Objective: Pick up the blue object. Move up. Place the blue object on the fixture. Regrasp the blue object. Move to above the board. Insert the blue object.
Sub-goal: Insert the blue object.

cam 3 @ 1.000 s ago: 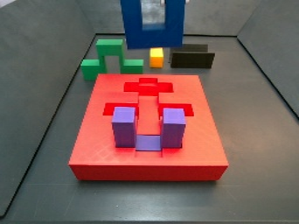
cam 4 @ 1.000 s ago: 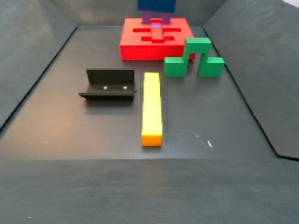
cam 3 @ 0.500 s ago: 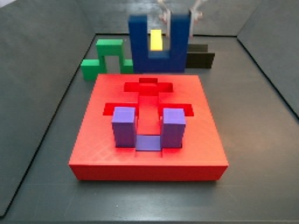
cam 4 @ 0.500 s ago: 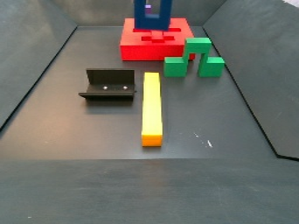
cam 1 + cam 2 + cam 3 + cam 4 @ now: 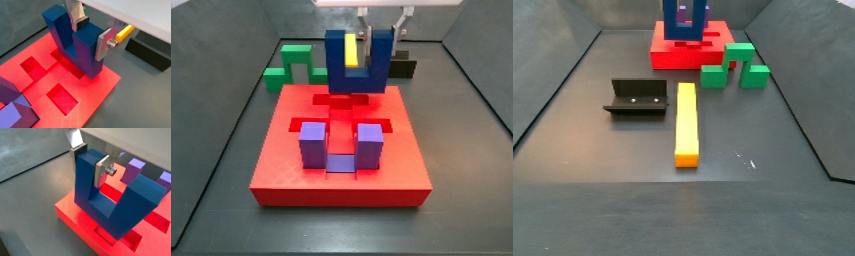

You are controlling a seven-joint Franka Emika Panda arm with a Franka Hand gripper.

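Observation:
The blue object (image 5: 357, 62) is a dark blue U-shaped block that hangs upright, prongs up. Its bar is just above the far cut-out slots of the red board (image 5: 398, 165). My gripper (image 5: 385, 42) is shut on one prong of it. In both wrist views the silver fingers (image 5: 103, 44) (image 5: 101, 169) clamp that prong from two sides, around the blue object (image 5: 75, 42) (image 5: 110, 195), with the board (image 5: 100, 82) (image 5: 70, 210) right below. Whether the bar touches the board does not show. The fixture (image 5: 636, 98) stands alone on the floor, away from the board (image 5: 667, 55).
A lilac-purple U-shaped block (image 5: 337, 146) sits in the board's near slot. Beside the board stands a green block (image 5: 735, 65) (image 5: 291, 62). A long yellow bar (image 5: 686, 122) lies on the floor next to the fixture. Dark walls enclose the floor.
The gripper has carried the blue object down and forward, from high beyond the board's far edge to just above the board's far slots. Nothing else has moved.

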